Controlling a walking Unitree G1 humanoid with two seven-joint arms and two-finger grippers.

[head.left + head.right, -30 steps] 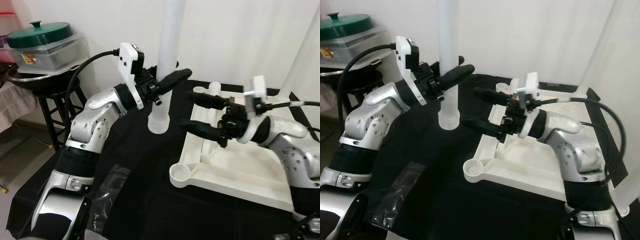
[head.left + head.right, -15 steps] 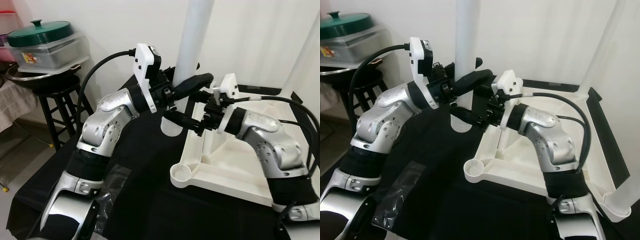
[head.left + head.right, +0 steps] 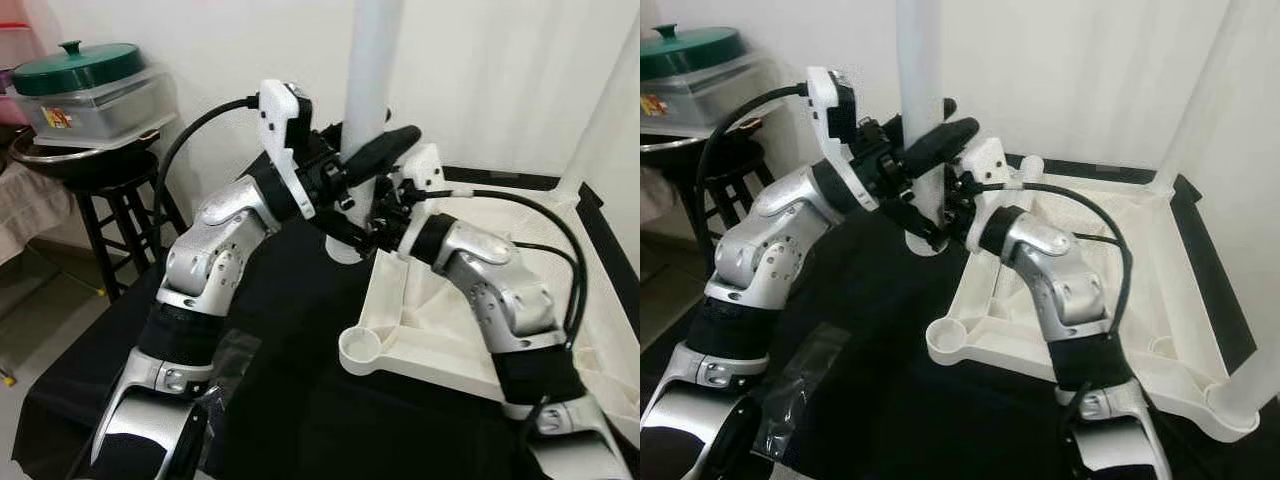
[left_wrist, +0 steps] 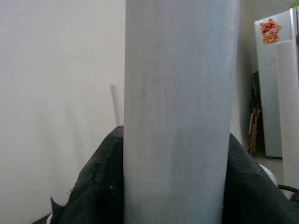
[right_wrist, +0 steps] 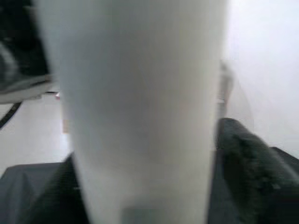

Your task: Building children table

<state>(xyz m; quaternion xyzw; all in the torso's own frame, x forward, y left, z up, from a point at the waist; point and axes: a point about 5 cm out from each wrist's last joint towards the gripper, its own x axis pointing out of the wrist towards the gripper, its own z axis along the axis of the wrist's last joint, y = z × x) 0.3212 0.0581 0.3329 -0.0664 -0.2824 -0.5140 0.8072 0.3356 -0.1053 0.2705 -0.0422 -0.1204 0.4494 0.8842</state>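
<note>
I've got the upright table leg [image 3: 368,70] pinched by left gripper [image 3: 362,165] and right gripper [image 3: 372,232]; corner socket [image 3: 362,349] lies nearer, below.

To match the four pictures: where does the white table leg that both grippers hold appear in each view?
Left eye view: white table leg upright, top centre.
Right eye view: upright, left of centre.
Left wrist view: centre, between the black fingers.
Right wrist view: blurred, centre.
Shared landmark: the white leg itself.
</note>
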